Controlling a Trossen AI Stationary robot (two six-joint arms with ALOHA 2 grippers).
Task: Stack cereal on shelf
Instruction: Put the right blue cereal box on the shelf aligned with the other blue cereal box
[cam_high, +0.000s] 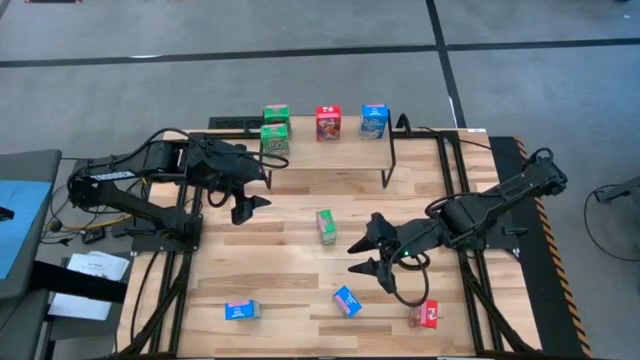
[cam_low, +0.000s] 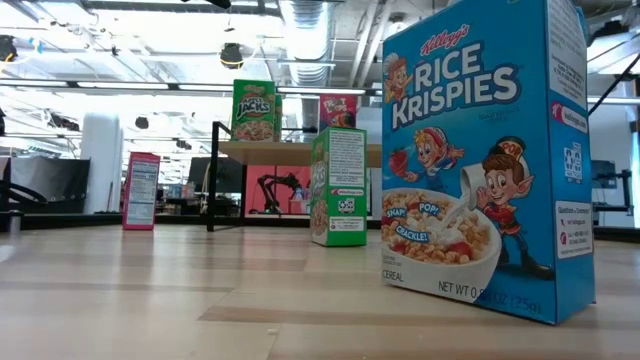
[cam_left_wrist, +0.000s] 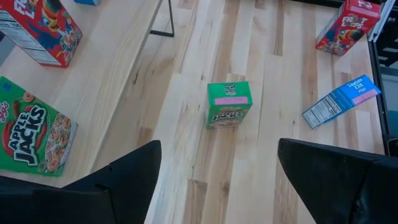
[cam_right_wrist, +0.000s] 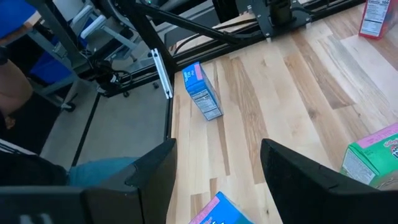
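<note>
The shelf (cam_high: 330, 160) stands at the table's far middle and bears two green boxes (cam_high: 276, 127), a red box (cam_high: 328, 122) and a blue box (cam_high: 374, 120). On the table, a green box (cam_high: 326, 226) stands on end in the middle. Along the near edge are two blue boxes (cam_high: 241, 311) (cam_high: 347, 301) and a red box (cam_high: 427, 315). My left gripper (cam_high: 248, 205) is open and empty, in front of the shelf's left end, and the green box (cam_left_wrist: 229, 104) shows ahead of it. My right gripper (cam_high: 365, 257) is open and empty, to the right of and nearer than that box.
In the low view a blue box (cam_low: 485, 150) stands close to the camera, the green box (cam_low: 338, 185) and a red box (cam_low: 141, 190) farther off, and the shelf (cam_low: 290, 150) behind. Black cables and rails run along the table's right side (cam_high: 450, 170).
</note>
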